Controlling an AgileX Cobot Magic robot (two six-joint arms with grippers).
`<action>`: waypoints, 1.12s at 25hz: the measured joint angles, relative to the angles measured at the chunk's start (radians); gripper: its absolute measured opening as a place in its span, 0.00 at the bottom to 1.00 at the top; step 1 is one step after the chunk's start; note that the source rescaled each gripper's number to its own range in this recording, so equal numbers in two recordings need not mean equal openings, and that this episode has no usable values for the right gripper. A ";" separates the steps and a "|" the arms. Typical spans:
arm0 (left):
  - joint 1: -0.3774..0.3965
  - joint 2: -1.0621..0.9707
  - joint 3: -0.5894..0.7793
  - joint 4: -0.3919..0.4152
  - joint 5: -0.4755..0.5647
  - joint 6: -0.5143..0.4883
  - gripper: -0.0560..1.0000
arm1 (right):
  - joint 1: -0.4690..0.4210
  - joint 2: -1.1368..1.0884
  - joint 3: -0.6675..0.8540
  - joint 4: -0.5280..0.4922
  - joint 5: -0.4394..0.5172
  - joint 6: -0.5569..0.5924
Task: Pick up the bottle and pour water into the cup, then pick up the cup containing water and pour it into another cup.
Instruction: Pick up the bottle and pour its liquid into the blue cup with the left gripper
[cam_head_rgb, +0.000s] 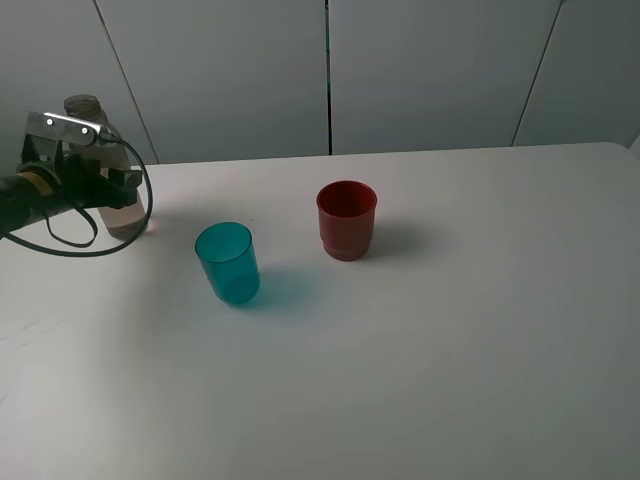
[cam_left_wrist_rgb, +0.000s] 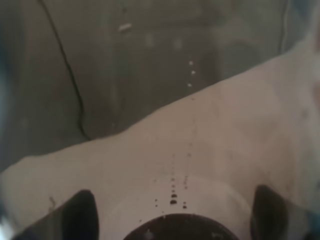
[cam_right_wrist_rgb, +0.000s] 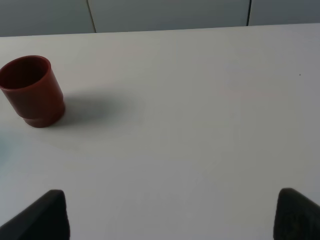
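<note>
Bottle (cam_head_rgb: 127, 215) stands upright at far L of table (cam_head_rgb: 450, 350), toward the back. L fingers (cam_left_wrist_rgb: 80, 217) pinch it mid-body, one each side; wrist view looks thru the plastic, all blurry. Teal cup (cam_head_rgb: 228, 262) upright, centre-left, nearer the front. Red cup (cam_head_rgb: 346, 220) upright to its R & further back, not touching. R fingers (cam_right_wrist_rgb: 47, 215) spread wide over table, red cup well ahead.

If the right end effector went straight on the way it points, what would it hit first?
Likely only the table: the right end effector aims past the red cup, which stands off to the side. Depth is uncertain.
</note>
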 joint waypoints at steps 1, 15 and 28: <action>0.000 0.000 0.000 0.000 0.000 -0.014 0.07 | 0.000 0.000 0.000 0.000 0.000 0.000; -0.032 -0.143 -0.003 0.171 0.107 -0.106 0.06 | 0.000 0.000 0.000 0.000 0.000 0.000; -0.164 -0.180 -0.169 0.381 0.265 -0.104 0.05 | 0.000 0.000 0.000 0.000 0.000 0.000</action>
